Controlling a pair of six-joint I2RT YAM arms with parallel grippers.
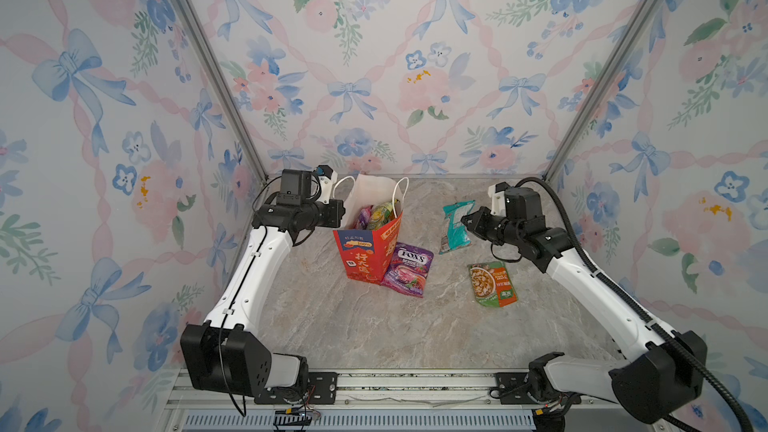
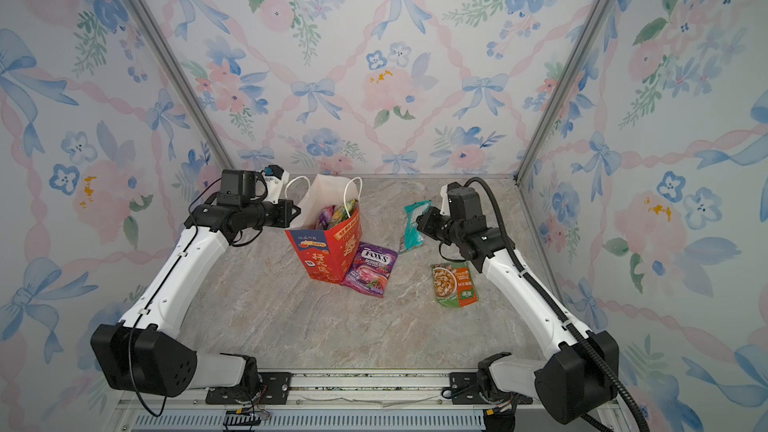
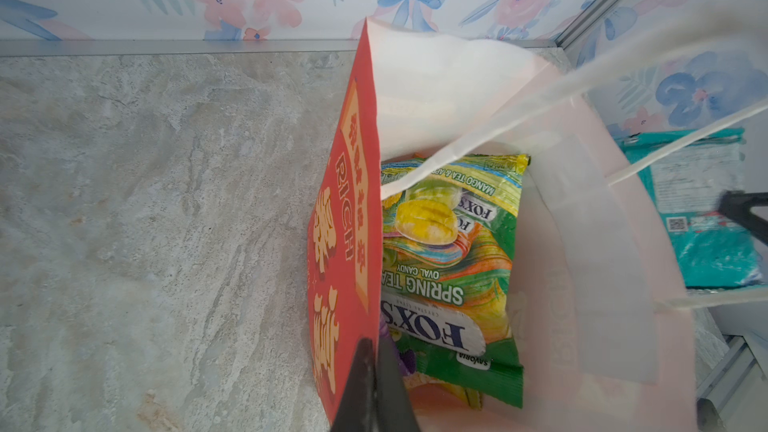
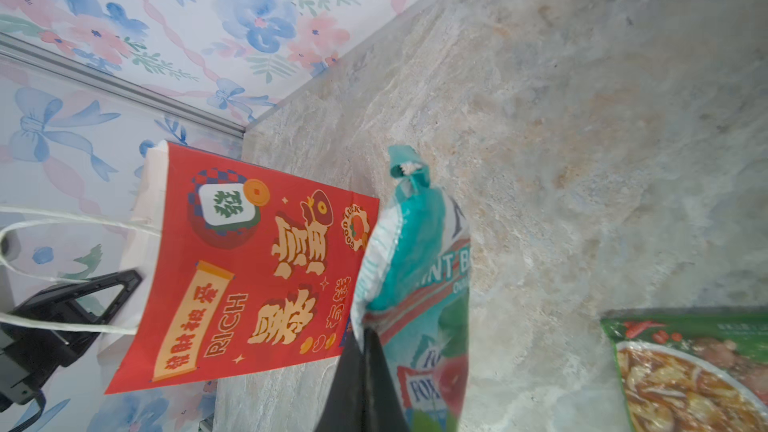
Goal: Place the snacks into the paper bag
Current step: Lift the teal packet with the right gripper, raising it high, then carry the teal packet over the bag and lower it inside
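Note:
The red paper bag point(image 1: 365, 255) point(image 2: 320, 255) stands upright left of centre. My left gripper point(image 1: 343, 211) point(image 3: 372, 347) is shut on its side rim. Inside lie a green FOX'S packet point(image 3: 453, 263) and other snacks point(image 1: 374, 216). My right gripper point(image 1: 465, 220) point(image 4: 365, 334) is shut on the edge of a teal packet point(image 1: 455, 226) point(image 4: 419, 268), which hangs above the table to the right of the bag. A purple FOX'S packet point(image 1: 407, 270) point(image 2: 370, 270) leans against the bag's right side. An orange-green packet point(image 1: 492, 284) point(image 4: 685, 367) lies flat near the right arm.
Floral walls with metal corner posts point(image 1: 208, 60) close in the marble table point(image 1: 353, 326) on three sides. A metal rail point(image 1: 415, 384) with both arm bases runs along the front edge. The bag's white cord handles point(image 1: 401, 197) stick up at its mouth.

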